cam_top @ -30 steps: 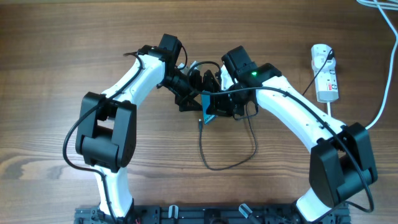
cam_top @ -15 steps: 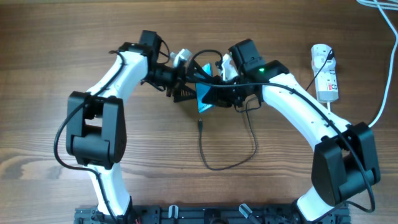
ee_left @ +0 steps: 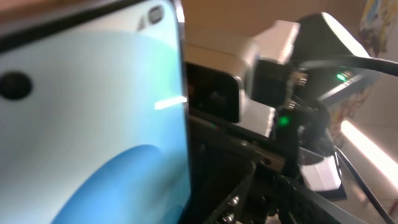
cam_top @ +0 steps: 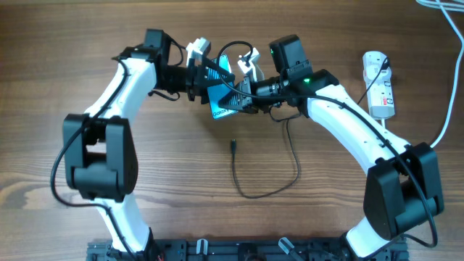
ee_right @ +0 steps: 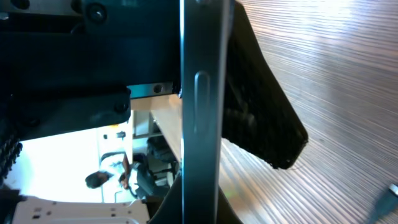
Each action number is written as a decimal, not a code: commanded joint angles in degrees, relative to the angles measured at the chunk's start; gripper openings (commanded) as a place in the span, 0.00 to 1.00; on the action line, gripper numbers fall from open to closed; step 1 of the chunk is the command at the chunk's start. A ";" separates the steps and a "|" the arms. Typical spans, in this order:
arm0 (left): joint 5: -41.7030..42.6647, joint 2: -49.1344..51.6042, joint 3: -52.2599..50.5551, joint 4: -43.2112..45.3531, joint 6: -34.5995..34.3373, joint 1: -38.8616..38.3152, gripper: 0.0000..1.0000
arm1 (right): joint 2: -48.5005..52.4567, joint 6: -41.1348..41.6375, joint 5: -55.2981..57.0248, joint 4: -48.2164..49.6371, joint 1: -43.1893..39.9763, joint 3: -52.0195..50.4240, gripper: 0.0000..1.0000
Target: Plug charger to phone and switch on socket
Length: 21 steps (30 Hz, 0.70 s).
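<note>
Phone point(cam_top: 220, 101) between left tool point(cam_top: 203, 78), right tool point(cam_top: 244, 90)

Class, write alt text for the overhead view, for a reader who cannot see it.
Two robot arms meet over a wooden table, the turquoise-screened phone held between them. The black charger cable lies looped below, its plug unconnected; the white socket strip sits at far right.

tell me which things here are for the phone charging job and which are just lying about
For the job: turquoise-screened rectangular smartphone; thin black charger cable; white elongated power strip; thick white cable at the right edge, the strip's cord.
Lying about: nothing.
</note>
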 commanded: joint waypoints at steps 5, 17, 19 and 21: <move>4.59 -14.14 1.18 5.31 1.81 1.68 0.78 | -0.50 0.24 -6.95 1.55 0.46 0.50 0.04; 4.59 -18.08 1.18 8.48 1.57 1.70 0.68 | -0.50 0.70 -8.90 4.94 0.46 0.50 0.04; 4.59 -18.10 1.18 8.52 1.16 1.77 0.68 | -0.50 0.87 -8.90 6.45 0.46 0.50 0.04; 4.59 -18.27 1.18 8.59 1.16 2.51 0.68 | -0.50 2.08 -8.90 8.87 0.46 0.50 0.04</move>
